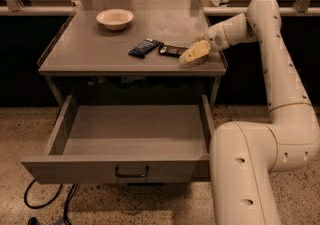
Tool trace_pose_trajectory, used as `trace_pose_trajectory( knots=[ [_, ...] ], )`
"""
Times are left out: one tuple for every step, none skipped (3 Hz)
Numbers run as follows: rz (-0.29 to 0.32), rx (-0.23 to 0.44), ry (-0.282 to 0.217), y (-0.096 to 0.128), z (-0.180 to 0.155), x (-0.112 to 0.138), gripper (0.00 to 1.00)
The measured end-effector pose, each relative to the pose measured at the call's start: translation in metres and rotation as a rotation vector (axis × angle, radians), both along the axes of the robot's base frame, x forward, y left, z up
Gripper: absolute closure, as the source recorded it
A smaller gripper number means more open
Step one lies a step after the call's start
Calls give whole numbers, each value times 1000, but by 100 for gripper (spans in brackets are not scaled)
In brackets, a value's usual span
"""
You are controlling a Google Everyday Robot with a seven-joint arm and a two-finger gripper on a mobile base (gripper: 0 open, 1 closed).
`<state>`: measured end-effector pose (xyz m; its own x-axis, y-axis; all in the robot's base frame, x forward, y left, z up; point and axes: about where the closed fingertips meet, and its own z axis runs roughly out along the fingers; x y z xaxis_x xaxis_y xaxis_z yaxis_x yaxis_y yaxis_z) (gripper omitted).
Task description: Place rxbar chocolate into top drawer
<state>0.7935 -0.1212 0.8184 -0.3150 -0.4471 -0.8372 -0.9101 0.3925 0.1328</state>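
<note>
Standing pulled out toward 6 o'clock beneath the table (90,51), the top drawer (130,166) is ready to receive. On the tabletop the gripper (195,52) sits at the 3 o'clock end of the rxbar chocolate (171,50); whether it is spread or closed I cannot tell. A good pick would, I judge, pinch the slim bar across its width, avoid the blue bar (144,47) at its 9 o'clock, and lift clear before swinging drawerward.

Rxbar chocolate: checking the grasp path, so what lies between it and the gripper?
Nothing. In the camera view the gripper is right beside the rxbar chocolate on the tabletop; the blue bar lies beyond it.
</note>
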Motion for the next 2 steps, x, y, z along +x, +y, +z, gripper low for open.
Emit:
trace_pose_trajectory(
  knots=[
    [0, 0, 0, 0, 0, 0, 0],
    [0, 0, 0, 0, 0, 0, 7]
  ],
)
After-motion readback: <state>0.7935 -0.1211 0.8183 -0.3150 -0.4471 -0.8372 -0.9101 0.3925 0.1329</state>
